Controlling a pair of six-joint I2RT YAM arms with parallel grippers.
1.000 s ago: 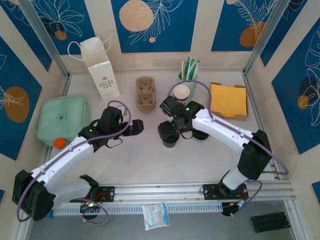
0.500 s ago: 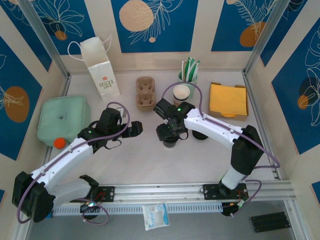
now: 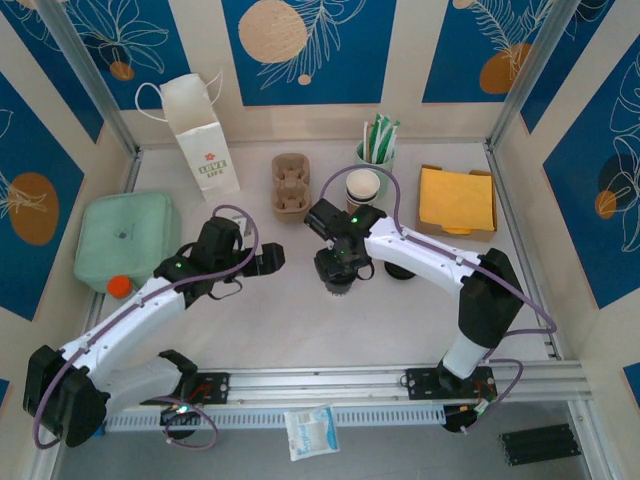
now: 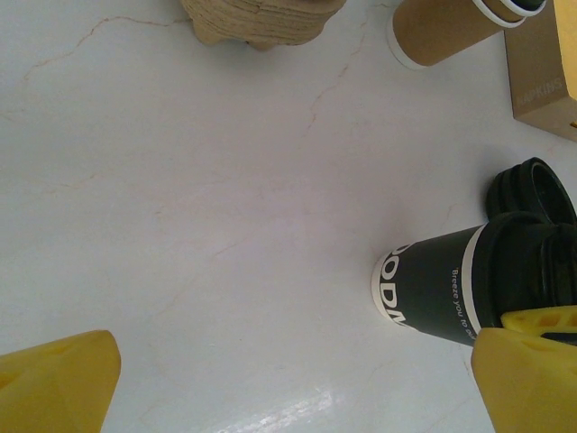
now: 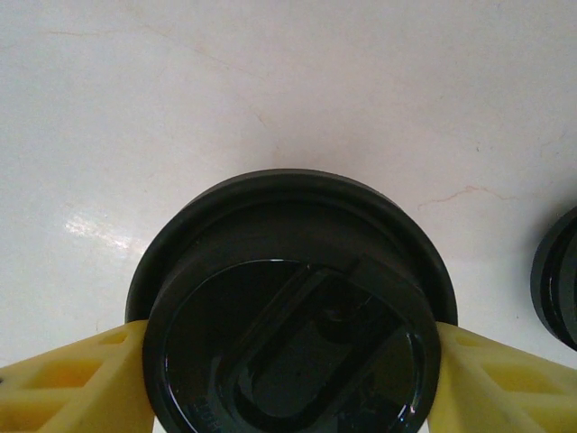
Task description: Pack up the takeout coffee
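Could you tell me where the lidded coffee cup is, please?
In the top view, the lidded coffee cup stands mid-table within the right gripper, left of loose black lids.

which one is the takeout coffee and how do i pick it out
Start at the cardboard cup carrier at back centre and come forward, slightly right. There stands the takeout coffee, flanked by the yellow fingers of the right hand. Unlike the lidless cup stack behind it, it is dark-sided, white-lettered and capped with a black lid.

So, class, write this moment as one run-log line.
left gripper: open, empty | right gripper: astride upright lidded cup, contact unclear | packed: not yet
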